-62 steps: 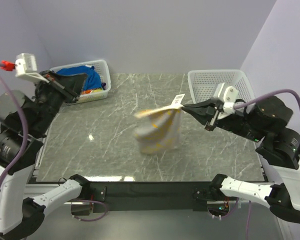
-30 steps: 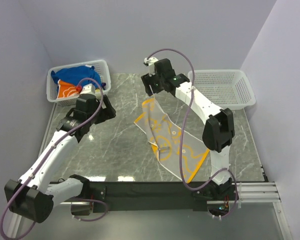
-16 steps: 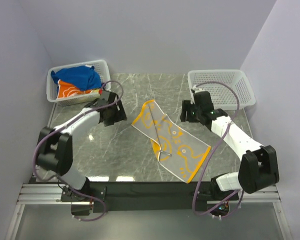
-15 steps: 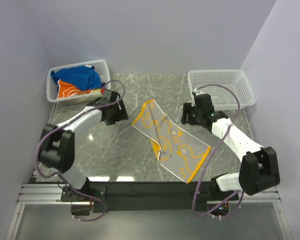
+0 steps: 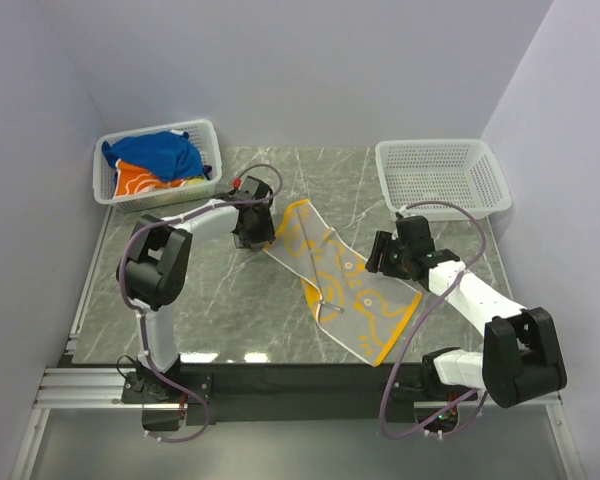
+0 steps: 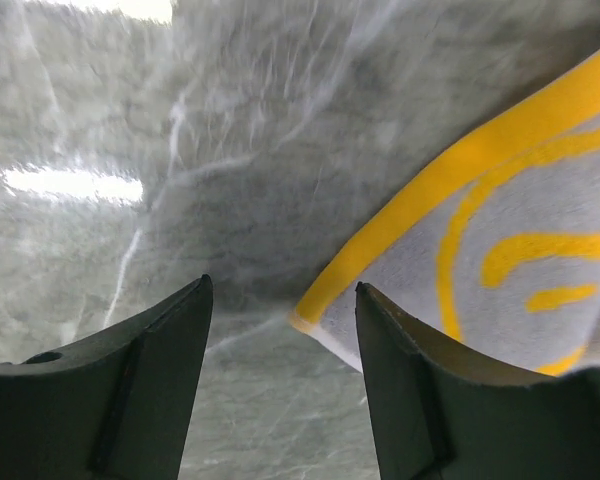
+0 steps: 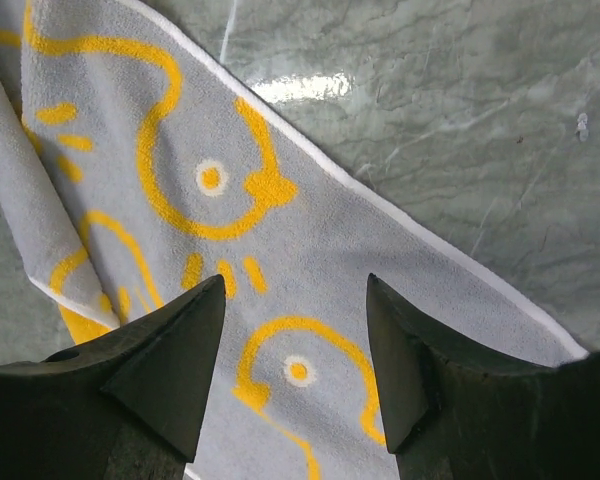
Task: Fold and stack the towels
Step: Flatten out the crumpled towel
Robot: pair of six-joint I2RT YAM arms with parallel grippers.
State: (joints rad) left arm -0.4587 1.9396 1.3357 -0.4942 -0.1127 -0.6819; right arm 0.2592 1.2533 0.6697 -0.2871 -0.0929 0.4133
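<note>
The yellow-patterned towel (image 5: 345,290) lies spread diagonally on the surface (image 5: 230,300). The right fingers (image 7: 170,370) stand wide and empty over its right edge, and the left fingers (image 6: 150,380) stand wide and empty at its far-left corner. Well beyond that corner, a blue towel (image 5: 160,152) and an orange towel (image 5: 140,182) lie heaped in a basket (image 5: 216,160).

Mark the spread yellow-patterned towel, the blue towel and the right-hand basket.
yellow-patterned towel (image 5: 345,285): top view, middle of the flat cloth.
blue towel (image 5: 160,152): top view, top of the crumpled heap.
right-hand basket (image 5: 440,175): top view, bare mesh floor.
</note>
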